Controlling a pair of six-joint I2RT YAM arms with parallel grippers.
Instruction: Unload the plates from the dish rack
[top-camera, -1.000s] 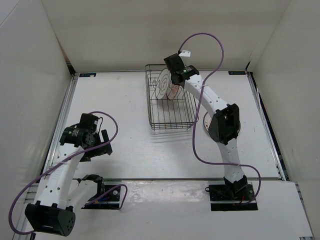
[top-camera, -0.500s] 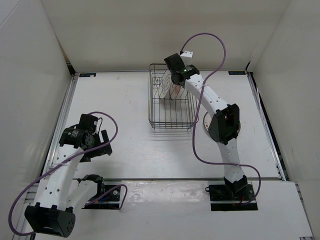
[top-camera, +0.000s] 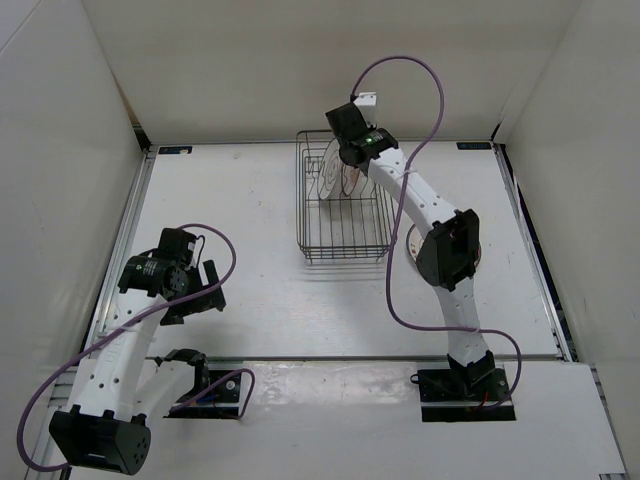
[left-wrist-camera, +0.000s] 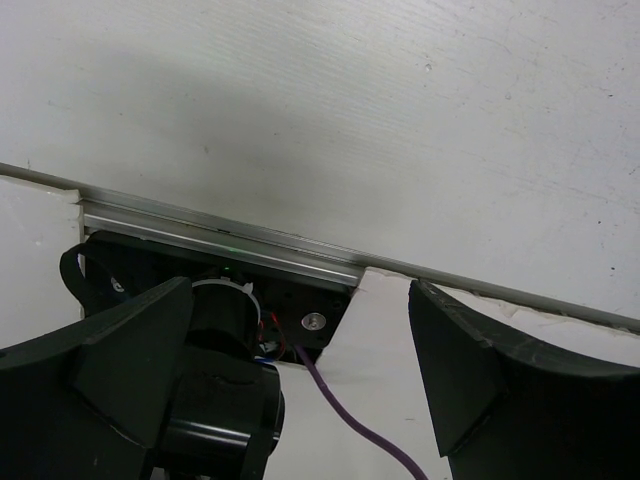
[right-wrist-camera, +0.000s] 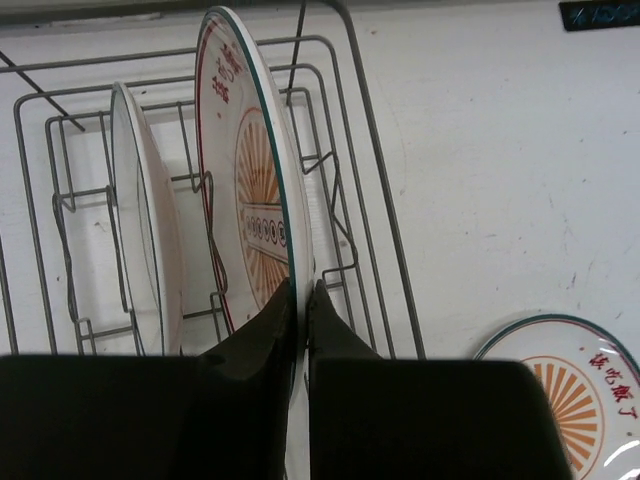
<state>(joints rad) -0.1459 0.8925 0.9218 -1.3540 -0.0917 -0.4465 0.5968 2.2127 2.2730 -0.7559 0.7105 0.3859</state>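
Right fingers (right-wrist-camera: 258, 345) pinch the edge of one upright plate (right-wrist-camera: 250, 190).

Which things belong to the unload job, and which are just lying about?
Job: dish rack, gripped plate, second racked plate, unloaded plate, right fingers.
Lying about: left fingers (open, empty), purple cable.

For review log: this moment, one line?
right gripper shut on plate | second plate in dish rack | third plate on table | left gripper open
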